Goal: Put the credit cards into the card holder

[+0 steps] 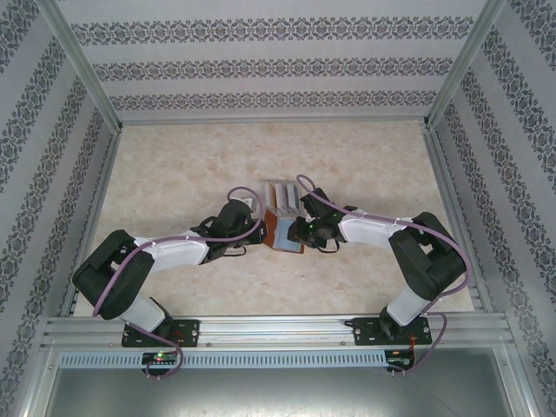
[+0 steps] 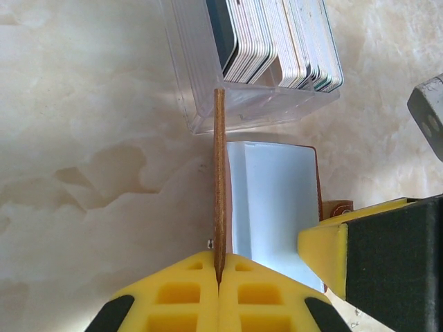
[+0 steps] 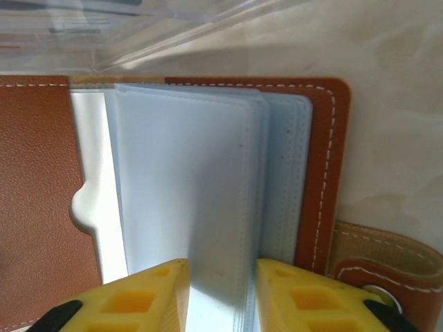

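Up top, card holder (image 1: 276, 233) dead centre, credit cards (image 1: 282, 193) at its twelve o'clock; left wrist, my left claw (image 2: 218, 278) pinches its brown cover edge-on; right wrist, my right claw (image 3: 220, 277) straddles the sleeves (image 3: 187, 173), gripping or not I cannot tell.

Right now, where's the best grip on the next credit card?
Likely its exposed top edge, coming from above. The credit cards stand on edge, packed side by side in the clear box, so the flat faces are mostly covered. Pinch across the thin faces of an end card.
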Robot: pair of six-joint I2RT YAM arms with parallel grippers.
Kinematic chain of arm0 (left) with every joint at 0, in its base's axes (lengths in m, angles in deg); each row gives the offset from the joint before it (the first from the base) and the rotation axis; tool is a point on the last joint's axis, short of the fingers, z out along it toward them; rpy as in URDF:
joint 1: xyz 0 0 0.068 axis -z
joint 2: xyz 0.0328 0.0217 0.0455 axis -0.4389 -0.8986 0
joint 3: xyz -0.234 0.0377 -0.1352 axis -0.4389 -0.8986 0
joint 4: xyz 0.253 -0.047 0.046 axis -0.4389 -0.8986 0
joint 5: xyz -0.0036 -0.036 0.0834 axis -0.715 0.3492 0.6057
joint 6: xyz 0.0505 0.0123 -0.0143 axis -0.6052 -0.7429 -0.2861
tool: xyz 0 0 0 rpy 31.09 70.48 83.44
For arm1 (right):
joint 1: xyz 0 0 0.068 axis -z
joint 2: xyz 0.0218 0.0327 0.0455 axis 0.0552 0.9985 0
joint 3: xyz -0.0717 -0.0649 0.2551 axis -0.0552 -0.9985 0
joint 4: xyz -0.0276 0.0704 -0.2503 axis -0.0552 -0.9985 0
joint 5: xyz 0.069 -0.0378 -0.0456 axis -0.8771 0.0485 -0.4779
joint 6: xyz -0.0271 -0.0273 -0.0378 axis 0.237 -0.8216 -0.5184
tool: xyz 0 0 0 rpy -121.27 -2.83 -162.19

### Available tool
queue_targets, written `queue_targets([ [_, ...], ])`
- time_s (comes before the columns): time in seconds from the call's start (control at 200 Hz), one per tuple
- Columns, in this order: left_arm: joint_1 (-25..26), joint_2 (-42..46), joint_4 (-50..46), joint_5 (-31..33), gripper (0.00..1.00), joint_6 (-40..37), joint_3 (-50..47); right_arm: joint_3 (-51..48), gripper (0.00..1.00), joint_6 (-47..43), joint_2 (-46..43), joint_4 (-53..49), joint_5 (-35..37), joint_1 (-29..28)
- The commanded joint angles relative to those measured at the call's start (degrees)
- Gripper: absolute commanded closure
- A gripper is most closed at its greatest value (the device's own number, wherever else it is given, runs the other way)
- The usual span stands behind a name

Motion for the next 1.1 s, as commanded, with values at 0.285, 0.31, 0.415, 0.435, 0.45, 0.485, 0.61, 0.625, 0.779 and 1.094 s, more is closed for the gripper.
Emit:
queue_targets([
  [0.285, 0.3, -1.5, -0.6, 0.5, 1.00, 0.4, 1.3, 1.1, 0.69, -3.3, -3.4, -7.1, 4.7, 0.0],
  [0.31, 0.3, -1.6, -0.5, 0.2, 1.00, 0.5, 1.3, 1.2, 0.70, -3.4, -3.2, -6.7, 4.4, 0.0],
  [0.415, 0.3, -1.5, -0.5, 0.0, 1.00, 0.3, 1.4, 2.5, 0.75, -3.8, -1.9, -6.7, 2.9, 0.0],
  [0.435, 0.3, -1.5, -0.6, 0.2, 1.00, 0.3, 1.4, 2.6, 0.75, -3.7, -1.7, -6.6, 2.9, -0.1],
  [0.45, 0.3, -1.6, -0.6, 0.2, 1.00, 0.3, 1.4, 2.7, 0.76, -3.7, -1.6, -6.4, 2.8, -0.1],
  [0.485, 0.3, -1.5, -0.6, 0.2, 1.00, 0.3, 1.3, 2.8, 0.77, -3.6, -1.4, -6.2, 2.7, -0.3],
  [0.61, 0.3, -1.5, -0.8, 0.1, 1.00, 0.2, 1.5, 3.4, 0.79, -4.0, -0.2, -6.7, 2.4, -0.4],
  [0.625, 0.3, -1.5, -0.9, 0.1, 1.00, 0.2, 1.5, 3.4, 0.79, -3.9, -0.2, -6.7, 2.4, -0.4],
  [0.779, 0.3, -1.6, -0.8, 0.0, 1.00, 0.2, 1.5, 3.2, 0.81, -4.0, 0.0, -6.7, 2.6, -0.4],
  [1.094, 0.3, -1.7, -1.1, 0.3, 1.00, 0.2, 1.7, 2.8, 0.73, -3.5, 0.7, -6.7, 2.9, -0.4],
])
